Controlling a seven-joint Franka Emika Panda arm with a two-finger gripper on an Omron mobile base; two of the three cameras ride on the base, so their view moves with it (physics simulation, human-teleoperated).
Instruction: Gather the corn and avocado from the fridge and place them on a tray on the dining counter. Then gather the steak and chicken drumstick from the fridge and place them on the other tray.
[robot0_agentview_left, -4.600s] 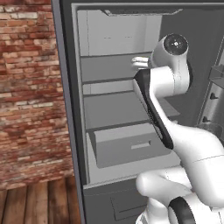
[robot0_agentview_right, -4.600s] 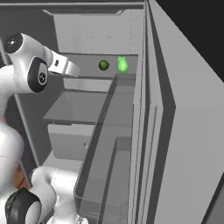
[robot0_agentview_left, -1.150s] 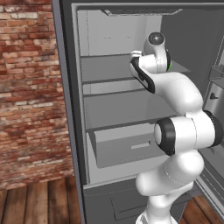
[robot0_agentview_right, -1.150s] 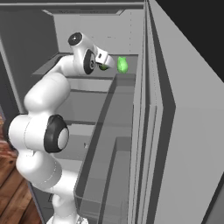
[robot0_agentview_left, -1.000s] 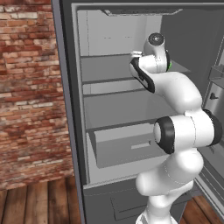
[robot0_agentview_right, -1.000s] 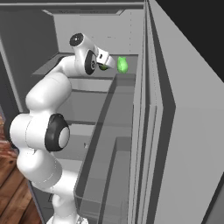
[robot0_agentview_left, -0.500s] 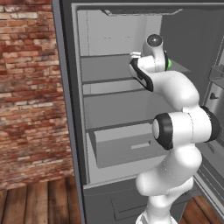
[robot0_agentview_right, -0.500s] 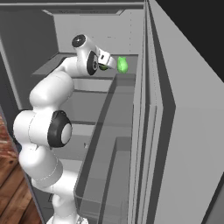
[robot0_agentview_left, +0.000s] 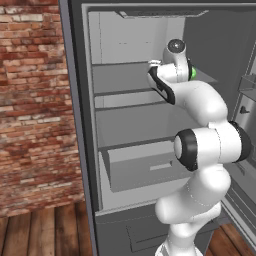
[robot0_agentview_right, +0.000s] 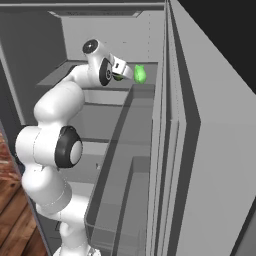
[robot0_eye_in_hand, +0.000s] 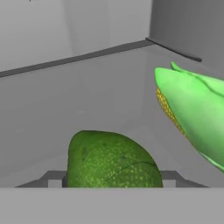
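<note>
A dark green, bumpy avocado (robot0_eye_in_hand: 111, 159) lies on the fridge's top shelf (robot0_agentview_left: 122, 77). It sits right between the fingertips of my gripper (robot0_eye_in_hand: 113, 179), and both dark tips press against its sides. Just to its right lies the corn (robot0_eye_in_hand: 192, 113), bright green husk with yellow kernels showing, apart from the avocado. In the right base view my gripper (robot0_agentview_right: 128, 75) reaches onto the top shelf with the corn (robot0_agentview_right: 140, 75) just beyond it. The green corn (robot0_agentview_left: 193, 74) peeks out behind my wrist in the left base view. Steak, chicken drumstick and trays are out of view.
The fridge stands open, with a lower shelf (robot0_agentview_left: 135, 122) and a drawer (robot0_agentview_left: 145, 167) under my arm. The open door (robot0_agentview_right: 200, 150) with its clear bins (robot0_agentview_right: 115, 200) runs along the right. A brick wall (robot0_agentview_left: 30, 100) borders the left.
My gripper's fingers have narrowed onto the avocado's sides. The arm has edged slightly further onto the top shelf; the corn has not moved.
</note>
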